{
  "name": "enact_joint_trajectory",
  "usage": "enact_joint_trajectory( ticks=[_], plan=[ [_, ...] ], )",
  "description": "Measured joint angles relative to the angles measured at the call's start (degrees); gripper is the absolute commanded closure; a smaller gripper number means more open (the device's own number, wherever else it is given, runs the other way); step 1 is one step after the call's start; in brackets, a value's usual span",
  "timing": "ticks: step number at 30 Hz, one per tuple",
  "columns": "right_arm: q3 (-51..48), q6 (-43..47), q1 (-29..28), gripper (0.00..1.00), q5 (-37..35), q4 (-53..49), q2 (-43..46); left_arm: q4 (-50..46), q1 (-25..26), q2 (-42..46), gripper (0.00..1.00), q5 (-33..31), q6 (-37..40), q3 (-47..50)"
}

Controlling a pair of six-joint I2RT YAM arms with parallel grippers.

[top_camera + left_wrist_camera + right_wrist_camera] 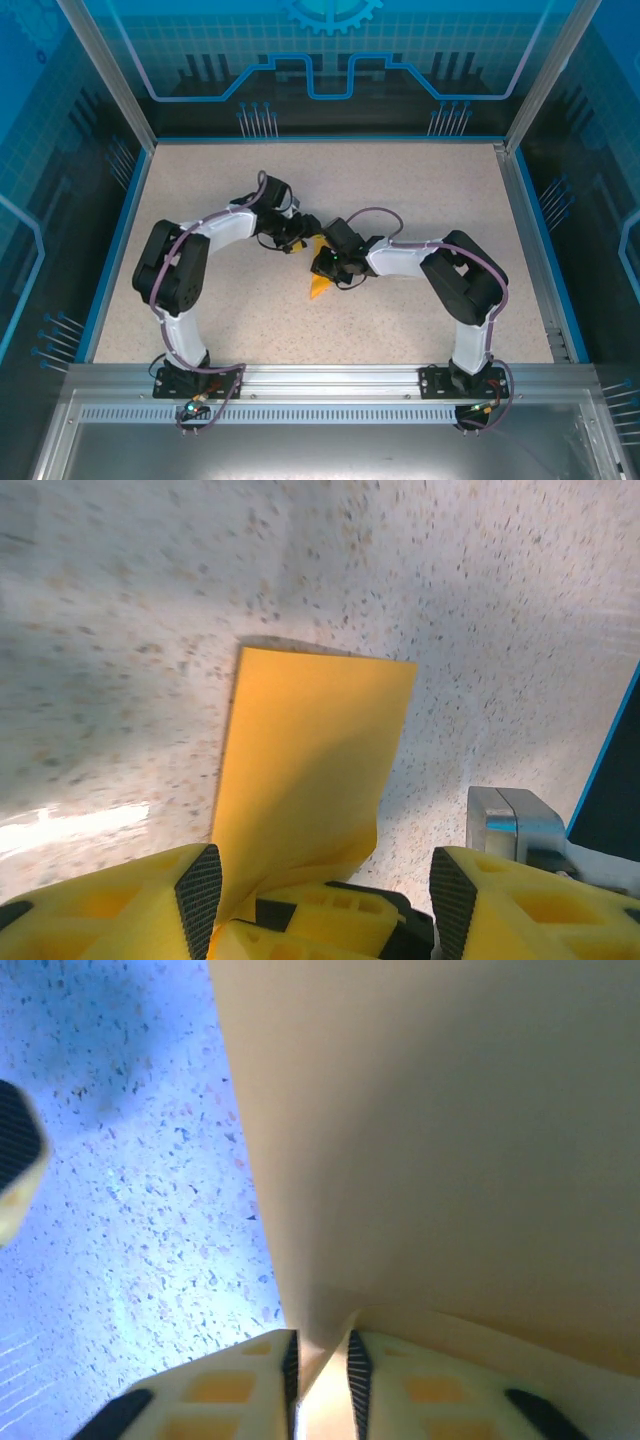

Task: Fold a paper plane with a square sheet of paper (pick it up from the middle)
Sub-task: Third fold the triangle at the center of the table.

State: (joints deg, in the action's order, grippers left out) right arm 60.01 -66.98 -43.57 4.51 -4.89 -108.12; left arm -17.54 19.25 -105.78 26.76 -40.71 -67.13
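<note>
The square sheet of paper (pixel 318 287) is orange-yellow and folded, with its point down toward the near side of the table (pixel 420 200). In the left wrist view the paper (pixel 310 760) lies nearly flat on the table, and its lower edge runs past my left gripper's left finger (pixel 198 890). My left gripper (pixel 325 885) is open wide around the paper's base and the right gripper's yellow fingers. My right gripper (pixel 320 1360) has its jaws a narrow gap apart, with a pinched fold of the paper (pixel 450 1140) between the pads. Both grippers (pixel 293 240) (pixel 322 262) meet at mid-table.
The speckled table has a blue rim (pixel 100 280) and metal posts at the back corners (pixel 515 120). An aluminium rail (pixel 320 378) carries both arm bases at the near edge. A metal block (pixel 510 825) and a blue edge sit at the right of the left wrist view.
</note>
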Motion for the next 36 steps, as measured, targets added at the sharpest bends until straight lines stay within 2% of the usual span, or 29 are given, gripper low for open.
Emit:
enact_joint_trajectory(
  ticks=[4,10,16,25,32,36],
  plan=[
    [0.0,0.0,0.0,0.59,0.7,1.2,0.0,0.1,-2.7,1.6,0.39,-0.1,-0.8,2.4],
    [-1.9,0.0,0.1,0.58,1.4,4.2,0.7,0.2,-4.2,2.2,0.39,-0.2,-1.4,5.1],
    [-4.5,0.3,0.7,0.62,2.4,7.8,1.5,0.3,-4.1,3.2,0.39,0.0,-1.4,5.7],
    [-6.1,1.3,1.6,0.76,3.5,8.8,1.9,1.2,-4.0,4.8,0.45,2.0,-1.2,8.4],
    [-7.0,1.7,2.0,0.81,3.9,8.8,2.4,2.0,-2.2,5.7,0.49,4.5,-1.2,10.1],
    [-7.2,1.9,2.3,0.8,4.2,8.8,2.4,2.6,-1.4,6.1,0.5,5.6,-1.2,11.0]
  ],
)
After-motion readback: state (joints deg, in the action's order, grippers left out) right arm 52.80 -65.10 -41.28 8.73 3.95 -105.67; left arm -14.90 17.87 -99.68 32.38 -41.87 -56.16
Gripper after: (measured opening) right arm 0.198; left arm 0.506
